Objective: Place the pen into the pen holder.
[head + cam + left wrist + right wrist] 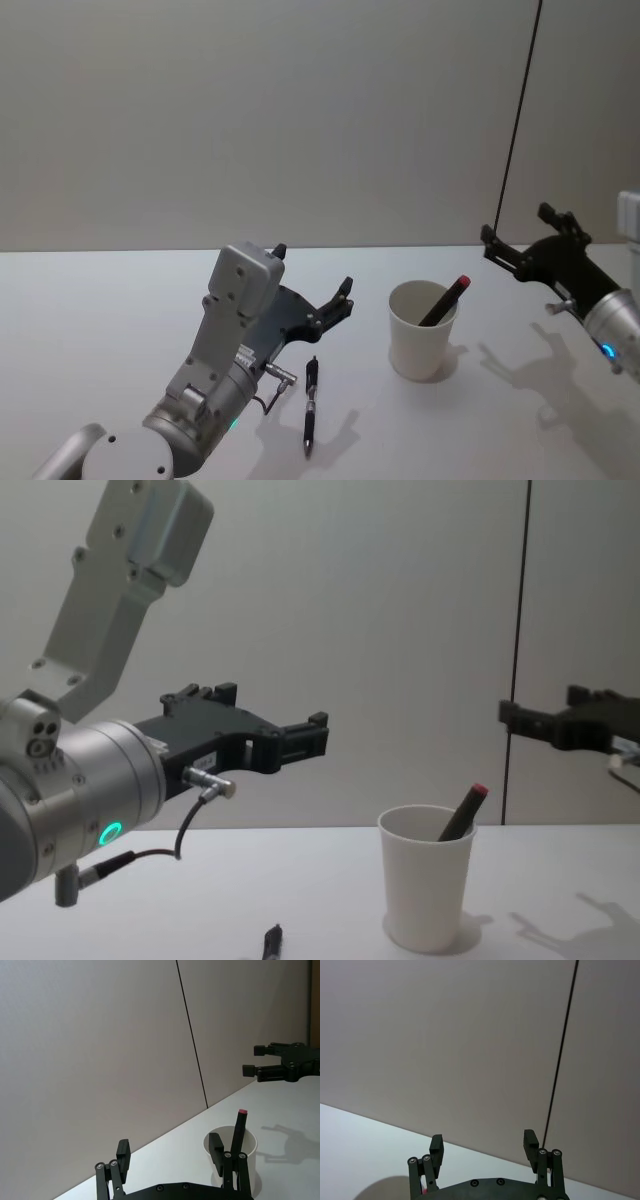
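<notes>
A black pen (311, 405) lies on the white table, just in front of my left gripper; its tip shows in the chest view (272, 942). The pen holder, a white paper cup (422, 330) (425, 890) (250, 1167), stands to the right of it. A dark pen with a red end (446, 299) (462, 811) (239, 1130) leans inside the cup. My left gripper (315, 280) (272, 718) (169, 1152) hovers open and empty above the table, left of the cup. My right gripper (518, 228) (545, 708) (483, 1145) hangs open and empty in the air, right of the cup.
The white table (100, 330) runs back to a plain grey wall with a dark vertical seam (520, 120). My left arm's silver forearm (215, 360) fills the near left. In the left wrist view, the right gripper (252, 1060) shows farther off.
</notes>
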